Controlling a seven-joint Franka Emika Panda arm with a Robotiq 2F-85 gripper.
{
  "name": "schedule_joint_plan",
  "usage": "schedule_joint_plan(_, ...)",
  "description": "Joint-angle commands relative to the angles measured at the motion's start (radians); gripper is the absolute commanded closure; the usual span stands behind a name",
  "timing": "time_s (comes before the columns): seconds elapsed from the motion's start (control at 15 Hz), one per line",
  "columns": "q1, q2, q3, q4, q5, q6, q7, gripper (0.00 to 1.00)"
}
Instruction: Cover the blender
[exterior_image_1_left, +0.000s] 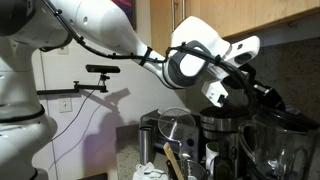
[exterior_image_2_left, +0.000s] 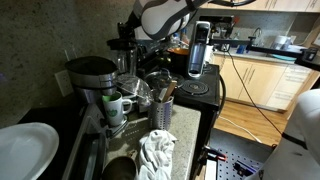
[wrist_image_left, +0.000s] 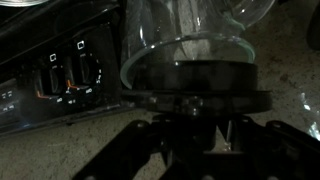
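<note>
Blender (exterior_image_1_left: 290, 148), clear jug: standing on the crowded counter, just beside a black-topped appliance (exterior_image_1_left: 222, 128).
Gripper (wrist_image_left: 196, 122) closed on the jug's black lid in the wrist view.

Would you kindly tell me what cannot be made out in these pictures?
Large clear see-through blender jug: cut off by the right edge in an exterior view.
</note>
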Motion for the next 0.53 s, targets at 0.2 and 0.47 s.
schedule_joint_plan(0.2, -0.009, 0.017, -0.011, 0.005, -0.017, 0.118, 0.048, 0.81)
schedule_joint_plan(0.47, -0.010, 0.009, -0.016, -0.013, -0.011, 0.158, 0.047, 0.81)
